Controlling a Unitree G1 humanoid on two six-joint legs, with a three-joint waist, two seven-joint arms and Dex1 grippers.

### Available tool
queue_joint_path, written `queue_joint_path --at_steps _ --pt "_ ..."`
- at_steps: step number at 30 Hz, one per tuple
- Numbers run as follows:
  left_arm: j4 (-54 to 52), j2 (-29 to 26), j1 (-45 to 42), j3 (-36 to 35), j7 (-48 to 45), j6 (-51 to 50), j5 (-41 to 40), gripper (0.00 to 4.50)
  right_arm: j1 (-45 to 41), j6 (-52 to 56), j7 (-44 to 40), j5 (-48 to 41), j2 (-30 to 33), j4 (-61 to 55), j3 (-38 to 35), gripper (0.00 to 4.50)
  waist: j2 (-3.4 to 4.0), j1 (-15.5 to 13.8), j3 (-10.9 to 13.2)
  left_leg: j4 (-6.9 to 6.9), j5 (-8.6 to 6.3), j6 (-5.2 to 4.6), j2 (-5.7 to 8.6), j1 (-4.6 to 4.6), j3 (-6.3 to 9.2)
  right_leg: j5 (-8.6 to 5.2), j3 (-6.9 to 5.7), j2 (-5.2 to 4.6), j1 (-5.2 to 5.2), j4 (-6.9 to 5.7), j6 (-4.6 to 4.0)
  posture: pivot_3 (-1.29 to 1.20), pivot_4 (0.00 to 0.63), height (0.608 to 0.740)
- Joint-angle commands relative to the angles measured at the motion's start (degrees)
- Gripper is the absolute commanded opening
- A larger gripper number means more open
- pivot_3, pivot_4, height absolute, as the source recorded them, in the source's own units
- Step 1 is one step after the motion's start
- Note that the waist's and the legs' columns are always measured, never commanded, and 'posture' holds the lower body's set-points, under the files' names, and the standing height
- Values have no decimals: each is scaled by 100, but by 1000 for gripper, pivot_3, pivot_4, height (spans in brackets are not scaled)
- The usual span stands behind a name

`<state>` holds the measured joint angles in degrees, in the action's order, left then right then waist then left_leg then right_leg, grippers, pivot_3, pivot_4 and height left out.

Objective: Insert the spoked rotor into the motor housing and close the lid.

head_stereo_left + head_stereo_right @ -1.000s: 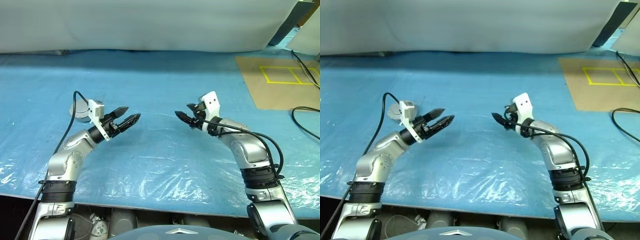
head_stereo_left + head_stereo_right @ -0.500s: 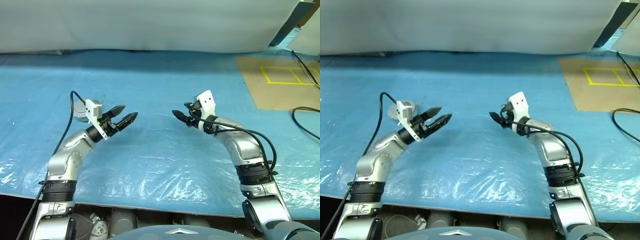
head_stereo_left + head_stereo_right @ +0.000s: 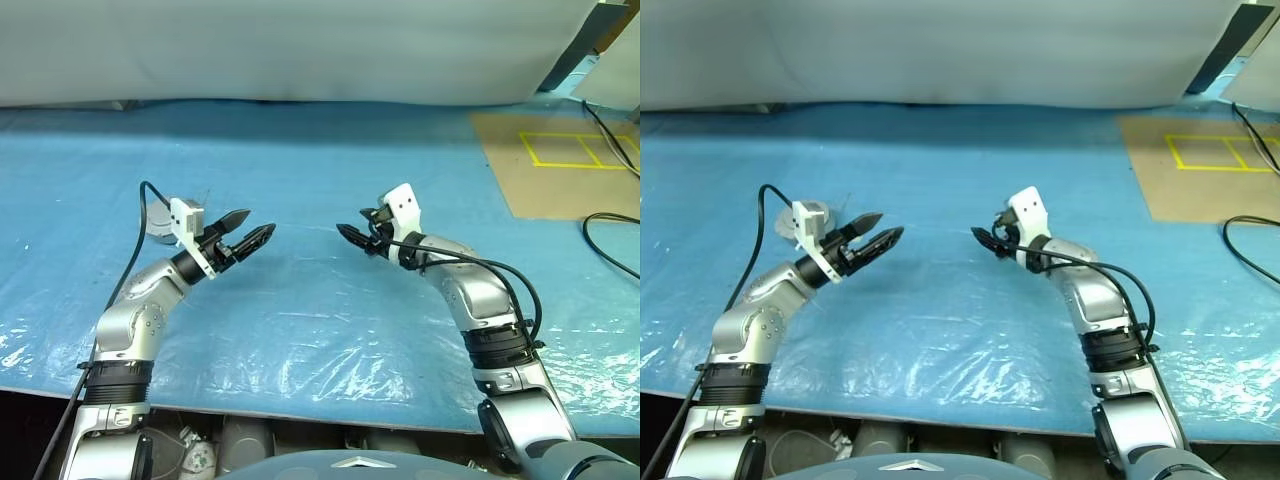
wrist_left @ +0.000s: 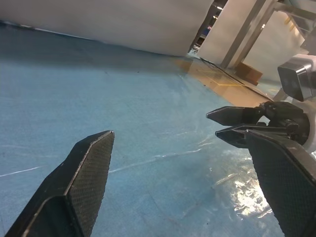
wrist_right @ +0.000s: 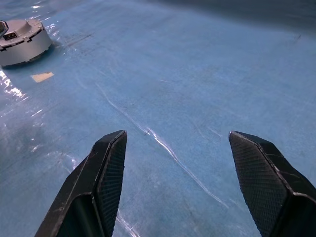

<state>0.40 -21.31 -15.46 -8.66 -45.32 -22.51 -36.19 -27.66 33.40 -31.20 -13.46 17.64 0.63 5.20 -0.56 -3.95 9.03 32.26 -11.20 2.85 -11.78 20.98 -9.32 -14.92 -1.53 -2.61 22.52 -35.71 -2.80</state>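
Both pincers stand apart and empty over the blue mat (image 3: 320, 150); the left gripper (image 3: 260, 222) and the right gripper (image 3: 352, 222) face each other tip to tip, near but not touching.

The housing (image 5: 22, 47) sits on the mat at about nine o'clock from the left gripper, just behind that wrist and partly hidden by it; its top reads as a plain pale grey face, which I judge to be the lid (image 5: 19, 29) already on; whether it is seated flush cannot be told.

Judged step: withdrawal and check. You should draw the left arm back towards six o'clock, not sideways, since the wrist and its cable lie close to the housing and could nudge it; keep the jaws wide; confirm the lid sits level before you stand down.

Against the picture of a second ago, little differs; the right gripper has moved slightly towards the left one, and both hold their openings; the housing lies where it lay.
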Motion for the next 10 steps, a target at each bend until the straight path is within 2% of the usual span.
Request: queue_joint_path --at_steps 1,10 --pt "-158 -57 -47 -95 -35 121 18 4466 -104 -77 -24 -41 -7 -214 -50 3434 0 -1 0 0 0 0 0 0 0 0 0 0 0 0 0 0 150 740" --pt "-158 -106 94 -164 -43 194 104 4466 50 -60 -3 22 91 -327 -61 3434 0 -1 0 0 0 0 0 0 0 0 0 0 0 -1 0 0 150 740"
